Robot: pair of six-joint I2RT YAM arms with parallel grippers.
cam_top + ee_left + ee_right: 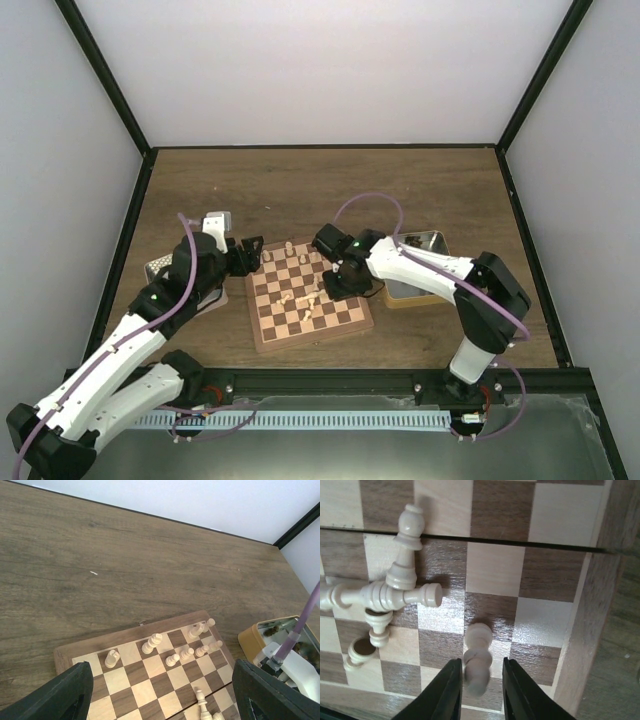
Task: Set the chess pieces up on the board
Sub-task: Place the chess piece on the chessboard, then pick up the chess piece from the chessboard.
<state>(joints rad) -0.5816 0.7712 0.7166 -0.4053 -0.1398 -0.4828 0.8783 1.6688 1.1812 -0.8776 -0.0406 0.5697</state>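
The board lies between my arms. Several cream chess pieces stand on its far rows, and a few lie fallen in a heap near the middle. My right gripper is low over the board near its rim. Its fingers straddle an upright cream pawn standing on a square; the pawn is close to the left finger, with a gap to the right one. My left gripper is wide open and empty above the board's far left part. No dark pieces show on the board.
A silver tin with a tan side holding dark pieces sits right of the board and also shows in the left wrist view. Another tin lies left of the board under my left arm. Bare wooden table extends behind the board.
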